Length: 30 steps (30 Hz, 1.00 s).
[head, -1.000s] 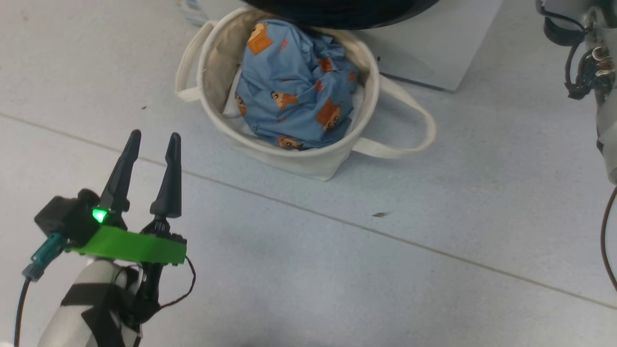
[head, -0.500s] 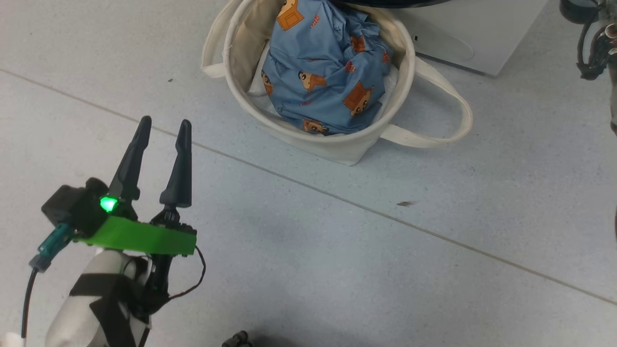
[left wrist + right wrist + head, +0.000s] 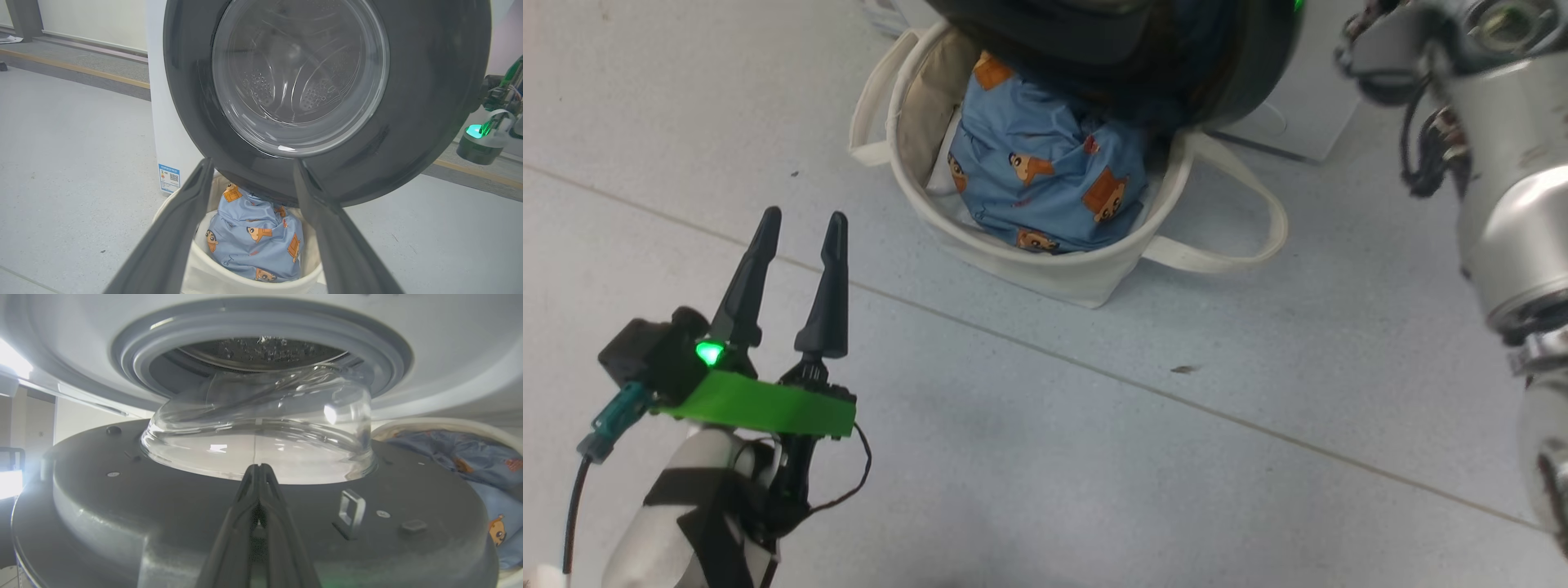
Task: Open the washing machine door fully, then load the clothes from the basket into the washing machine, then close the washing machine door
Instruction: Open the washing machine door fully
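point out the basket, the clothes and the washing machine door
the basket [image 3: 1054, 278]: head view, front canvas wall
the clothes [image 3: 1045, 184]: head view, middle of the blue bundle
the washing machine door [image 3: 433, 102]: left wrist view, right side of the black rim

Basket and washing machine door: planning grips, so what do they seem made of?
Basket: matte cream cloth, likely canvas; its strap handles flop on the floor. Washing machine door: glossy dark rim, probably plastic; clear bulging centre with sharp highlights, glass or hard plastic.

washing machine door [image 3: 1111, 49] swung further over basket [image 3: 1045, 273], right arm [image 3: 1511, 212] nearer
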### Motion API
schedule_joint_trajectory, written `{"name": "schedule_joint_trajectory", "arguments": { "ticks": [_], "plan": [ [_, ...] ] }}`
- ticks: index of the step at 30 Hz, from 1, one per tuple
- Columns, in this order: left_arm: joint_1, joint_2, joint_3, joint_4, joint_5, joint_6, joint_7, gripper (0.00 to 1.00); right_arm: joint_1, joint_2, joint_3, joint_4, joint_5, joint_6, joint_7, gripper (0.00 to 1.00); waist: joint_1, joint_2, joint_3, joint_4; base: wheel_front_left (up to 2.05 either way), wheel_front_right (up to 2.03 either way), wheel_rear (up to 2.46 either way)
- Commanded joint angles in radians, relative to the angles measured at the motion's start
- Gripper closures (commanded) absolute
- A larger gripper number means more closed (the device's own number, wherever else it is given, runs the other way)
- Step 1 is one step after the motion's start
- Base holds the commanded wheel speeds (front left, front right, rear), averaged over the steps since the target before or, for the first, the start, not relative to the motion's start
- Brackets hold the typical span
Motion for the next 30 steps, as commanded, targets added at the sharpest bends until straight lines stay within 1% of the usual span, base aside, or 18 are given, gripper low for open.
{"name": "schedule_joint_trajectory", "arguments": {
  "ticks": [1, 5, 6, 9, 12, 16, 20, 22, 23, 28, 30],
  "plan": [
    [0.013, 0.047, 0.041, -0.021, 0.000, 0.001, -0.012, 0.00, 0.017, 0.044, 0.017, -0.050, 0.014, 0.001, 0.022, 1.00, 0.0000, 0.0000, -0.025, -0.013, 0.00, 0.00, 0.00],
    [0.036, 0.053, 0.040, -0.005, 0.008, 0.001, -0.012, 0.00, 0.098, 0.053, 0.062, -0.094, 0.047, 0.001, 0.059, 1.00, 0.0000, 0.0000, -0.073, -0.023, 0.00, 0.00, 0.00],
    [0.044, 0.054, 0.038, 0.000, 0.011, 0.001, -0.012, 0.00, 0.122, 0.054, 0.083, -0.111, 0.071, 0.001, 0.073, 1.00, 0.0000, 0.0000, -0.088, -0.023, 0.00, 0.00, 0.00],
    [0.069, 0.054, 0.032, 0.020, 0.018, 0.001, -0.012, 0.00, 0.196, 0.054, 0.175, -0.164, 0.164, 0.001, 0.097, 1.00, 0.0000, 0.0000, -0.131, -0.023, 0.00, 0.00, 0.00],
    [0.096, 0.050, 0.028, 0.039, 0.024, 0.001, -0.012, 0.00, 0.263, 0.054, 0.287, -0.218, 0.264, 0.001, 0.093, 1.00, 0.0000, 0.0000, -0.173, -0.019, 0.00, 0.00, 0.00],
    [0.131, 0.039, 0.021, 0.059, 0.034, 0.001, -0.012, 0.00, 0.322, 0.054, 0.425, -0.262, 0.374, 0.001, 0.037, 1.00, 0.0000, 0.0000, -0.220, -0.002, 0.00, 0.00, 0.00],
    [0.150, 0.028, 0.009, 0.066, 0.043, 0.001, -0.012, 0.00, 0.337, 0.054, 0.537, -0.277, 0.464, 0.001, -0.032, 1.00, 0.0000, 0.0000, -0.240, 0.022, 0.00, 0.00, 0.00],
    [0.153, 0.023, 0.005, 0.068, 0.045, 0.002, -0.012, 0.00, 0.336, 0.054, 0.586, -0.280, 0.511, 0.001, -0.060, 1.00, 0.0000, 0.0000, -0.246, 0.037, 0.00, 0.00, 0.00],
    [0.153, 0.023, 0.005, 0.068, 0.045, 0.002, -0.012, 0.00, 0.336, 0.054, 0.586, -0.280, 0.511, 0.001, -0.060, 1.00, 0.0000, 0.0000, -0.246, 0.037, 0.00, 0.00, 0.00],
    [0.153, 0.014, -0.008, 0.071, 0.050, 0.005, -0.012, 0.00, 0.324, 0.054, 0.701, -0.279, 0.612, 0.001, -0.120, 1.00, 0.0000, 0.0000, -0.256, 0.076, 0.00, 0.00, 0.00],
    [0.154, 0.013, -0.010, 0.071, 0.049, 0.007, -0.012, 0.00, 0.315, 0.054, 0.752, -0.286, 0.633, 0.001, -0.148, 1.00, 0.0000, 0.0000, -0.257, 0.087, 0.00, 0.00, 0.00]
  ]
}}
